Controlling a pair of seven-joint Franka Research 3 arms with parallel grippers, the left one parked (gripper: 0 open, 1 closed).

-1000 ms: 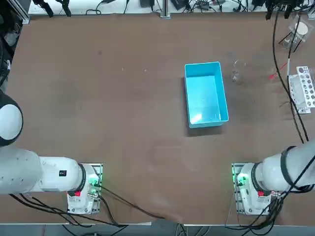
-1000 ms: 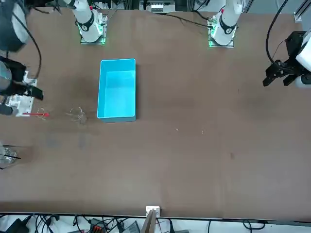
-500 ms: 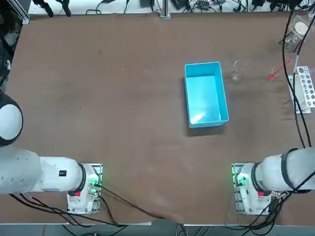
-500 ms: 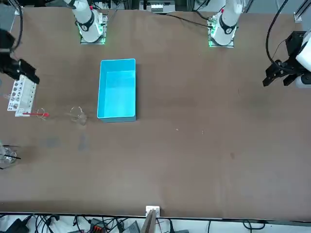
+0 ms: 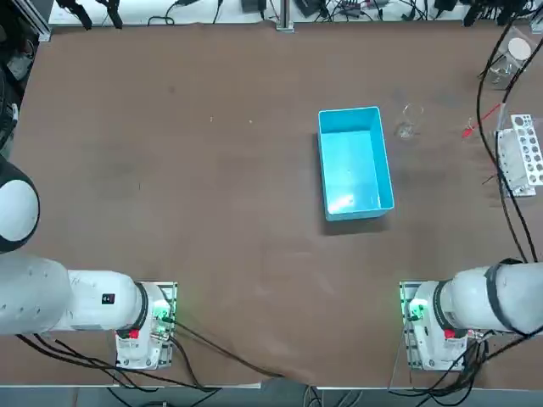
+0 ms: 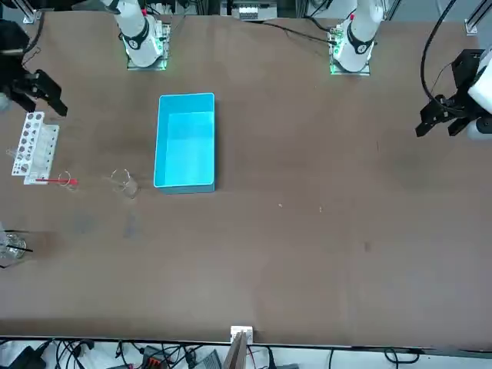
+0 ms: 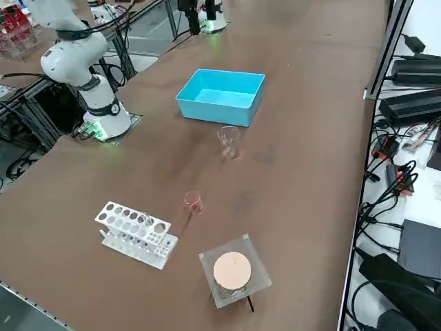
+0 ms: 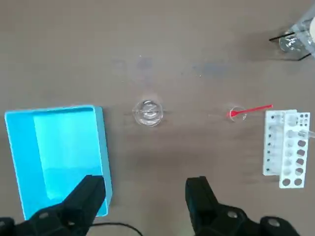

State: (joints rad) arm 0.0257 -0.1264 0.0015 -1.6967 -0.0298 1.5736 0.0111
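Observation:
My right gripper point(image 8: 145, 196) hangs high above the table's right side, open, with nothing between its fingers point(image 8: 91, 192). In the front view the gripper point(image 6: 44, 94) sits just on the robot's side of a white tube rack point(image 6: 33, 147). Below it the wrist view shows a small clear glass beaker point(image 8: 147, 112), a blue bin point(image 8: 56, 157), a small vial with a red stick point(image 8: 237, 113) and the rack point(image 8: 287, 149). The beaker point(image 5: 410, 121) stands upright just right of the blue bin point(image 5: 355, 163). The gripper itself lies outside the top view.
A clear square dish with a tan disc point(image 7: 233, 270) lies at the far right corner, beyond the rack point(image 7: 134, 233). Black cables point(image 5: 496, 170) from the arm hang over the right edge. The arm's base point(image 7: 96, 103) stands at the near edge.
The right gripper has drawn back from over the tube rack toward the robot's side, uncovering the rack. The objects on the table have not moved.

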